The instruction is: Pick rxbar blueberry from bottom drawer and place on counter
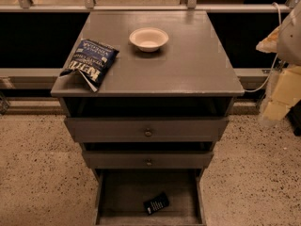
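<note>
Lab-like hall: speckled floor (37, 164), metal railing (141, 7); end effector (276, 97) at right edge.

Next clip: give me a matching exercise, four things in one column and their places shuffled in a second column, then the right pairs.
Things
1. rxbar blueberry
2. chip bag
3. white bowl
4. gripper

Places
A. on the counter, towards the back, near the middle
B. at the right edge of the view, off to the side of the counter
C. inside the open bottom drawer, near its front
D. on the counter, at the front left corner

Pairs: 1-C, 2-D, 3-A, 4-B
</note>
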Controlling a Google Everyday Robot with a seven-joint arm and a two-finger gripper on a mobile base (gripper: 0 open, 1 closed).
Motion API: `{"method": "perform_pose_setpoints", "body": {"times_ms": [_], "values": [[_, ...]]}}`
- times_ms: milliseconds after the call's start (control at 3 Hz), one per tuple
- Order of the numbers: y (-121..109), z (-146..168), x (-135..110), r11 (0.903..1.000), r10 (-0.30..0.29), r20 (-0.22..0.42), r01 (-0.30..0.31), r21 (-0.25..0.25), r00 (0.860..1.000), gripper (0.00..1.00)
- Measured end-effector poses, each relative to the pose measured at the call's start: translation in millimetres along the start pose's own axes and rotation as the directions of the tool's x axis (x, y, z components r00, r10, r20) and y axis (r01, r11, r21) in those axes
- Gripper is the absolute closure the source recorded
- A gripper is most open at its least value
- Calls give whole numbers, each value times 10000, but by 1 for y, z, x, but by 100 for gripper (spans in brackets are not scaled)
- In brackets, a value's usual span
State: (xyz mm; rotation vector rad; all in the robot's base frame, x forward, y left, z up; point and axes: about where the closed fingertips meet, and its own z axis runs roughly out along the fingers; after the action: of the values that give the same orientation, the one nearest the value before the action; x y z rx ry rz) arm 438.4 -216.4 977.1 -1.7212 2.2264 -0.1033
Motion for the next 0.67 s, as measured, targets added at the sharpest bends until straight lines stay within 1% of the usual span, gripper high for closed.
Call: {"method": "perform_pose_setpoints", "body": {"times_ms": [333,667], "values": [[0,0,0,10000,-2,10,2,15,10000,0],[10,27,23,9999,-137,426,134,70,9990,0]]}}
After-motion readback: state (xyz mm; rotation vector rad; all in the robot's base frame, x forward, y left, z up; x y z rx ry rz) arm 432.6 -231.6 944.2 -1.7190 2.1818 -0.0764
